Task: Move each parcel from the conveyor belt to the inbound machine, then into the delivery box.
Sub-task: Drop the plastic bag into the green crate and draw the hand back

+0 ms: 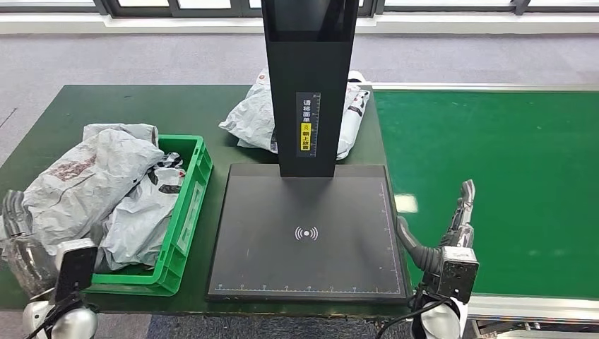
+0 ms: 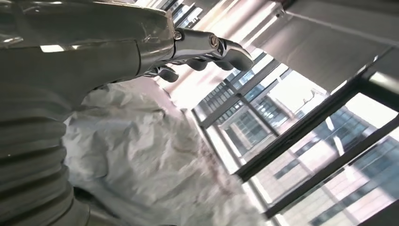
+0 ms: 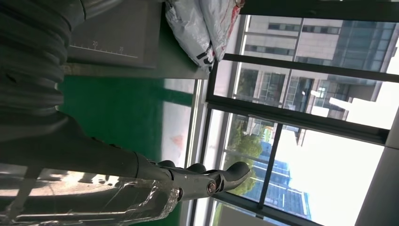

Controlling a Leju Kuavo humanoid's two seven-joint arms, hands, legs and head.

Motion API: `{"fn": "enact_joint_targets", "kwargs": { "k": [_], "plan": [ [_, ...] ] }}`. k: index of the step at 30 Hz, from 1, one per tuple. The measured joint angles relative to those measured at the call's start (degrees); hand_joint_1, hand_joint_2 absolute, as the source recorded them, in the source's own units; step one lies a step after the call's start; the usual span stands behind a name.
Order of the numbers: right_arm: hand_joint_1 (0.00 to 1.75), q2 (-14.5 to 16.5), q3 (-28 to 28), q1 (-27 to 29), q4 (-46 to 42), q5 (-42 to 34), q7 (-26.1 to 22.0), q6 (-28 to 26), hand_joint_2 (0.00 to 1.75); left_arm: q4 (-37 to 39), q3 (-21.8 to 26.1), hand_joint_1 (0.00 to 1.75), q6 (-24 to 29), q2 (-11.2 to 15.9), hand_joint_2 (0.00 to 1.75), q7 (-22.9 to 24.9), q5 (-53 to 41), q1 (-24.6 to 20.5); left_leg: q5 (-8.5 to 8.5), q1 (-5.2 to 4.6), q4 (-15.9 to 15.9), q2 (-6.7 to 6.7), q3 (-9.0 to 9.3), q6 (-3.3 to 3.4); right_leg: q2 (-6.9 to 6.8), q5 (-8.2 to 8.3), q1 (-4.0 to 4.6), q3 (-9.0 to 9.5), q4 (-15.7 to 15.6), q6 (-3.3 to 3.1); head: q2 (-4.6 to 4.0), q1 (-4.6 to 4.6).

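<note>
Grey parcels (image 1: 92,191): heaped in green delivery box (image 1: 185,219), desk's left edge. Two more parcels (image 1: 256,116) behind inbound machine (image 1: 307,233), unscanned. Conveyor belt (image 1: 494,183): bare. Left hand (image 1: 15,233) beside the heap, fingers' state unclear; right hand (image 1: 452,226) fingers wide, holding nothing, likely awaiting arrivals.

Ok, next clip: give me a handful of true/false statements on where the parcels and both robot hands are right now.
1. The green crate holds grey parcels. True.
2. A parcel lies on the black scanner pad. False: the pad is bare.
3. The right robot hand holds a parcel. False: it is open and holds nothing, at the green belt's edge.
4. A grey parcel lies behind the scanner's post. True.
5. The left robot hand is by the crate's parcels. True.
</note>
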Motion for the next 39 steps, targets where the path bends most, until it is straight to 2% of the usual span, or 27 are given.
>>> {"fn": "enact_joint_targets", "kwargs": {
  "k": [4,8,12,16,20,25,34,39],
  "plan": [
    [0.0,0.16,0.49,-1.02,0.86,-0.02,-0.32,-0.13,1.75,-3.14,0.05,0.0,2.42,-1.24,1.75,-4.95,6.65,-0.35,0.0,0.0,0.0,0.0,0.01,0.0,-0.01,0.0,-0.01,0.01,0.0,0.0,0.0,0.02],
    [0.0,0.32,1.35,-1.7,1.51,-0.02,-0.87,-0.3,1.75,-4.87,0.05,0.0,3.36,-2.03,1.75,-6.86,8.86,-0.87,0.01,0.0,0.0,-0.01,0.02,0.0,-0.01,0.01,-0.01,0.02,0.0,0.0,-0.01,0.0],
    [0.0,0.32,2.48,-2.15,1.96,0.74,-1.36,-0.18,1.75,-5.65,-0.67,0.0,0.21,-2.85,1.75,-8.55,12.06,-1.66,0.01,0.0,0.0,-0.02,0.03,0.0,-0.02,0.01,-0.01,0.0,0.0,0.01,-0.01,0.0],
    [0.0,0.34,5.34,-3.22,2.05,3.29,-1.61,-0.14,1.75,-5.68,-5.6,0.0,-7.6,-3.52,1.75,-6.9,12.47,-3.27,0.02,0.0,0.01,-0.06,0.03,0.01,-0.04,0.03,-0.03,0.02,0.0,0.02,0.0,0.01],
    [0.0,0.4,7.84,-4.28,2.13,4.66,-1.2,0.04,1.75,-5.15,-10.88,0.0,-12.16,-4.12,1.75,-5.52,13.43,-4.85,0.04,-0.01,0.01,-0.05,0.04,0.02,-0.03,0.06,-0.05,0.01,0.0,0.04,-0.01,0.02],
    [0.0,0.41,9.62,-4.93,2.14,5.01,-1.0,0.09,1.75,-4.33,-14.63,0.0,-13.07,-4.39,1.75,-5.21,13.66,-5.86,0.04,-0.01,0.01,-0.06,0.03,0.02,-0.02,0.06,-0.04,0.01,0.0,0.05,0.0,0.01],
    [0.0,0.41,10.47,-5.53,2.4,4.91,-0.5,1.06,1.75,-3.16,-16.55,0.0,-14.49,-4.49,1.75,-4.68,13.94,-6.96,0.05,0.0,0.01,-0.05,0.03,0.02,-0.03,0.05,-0.03,-0.01,-0.01,0.04,0.0,0.0],
    [0.0,0.4,13.03,-7.99,3.65,3.93,2.3,4.53,1.75,2.08,-22.71,0.0,-19.31,-5.49,1.75,-2.59,15.02,-11.56,0.14,-0.02,0.02,-0.07,0.01,0.12,-0.08,0.14,-0.06,0.01,-0.02,0.1,0.0,0.01]
  ]
}}
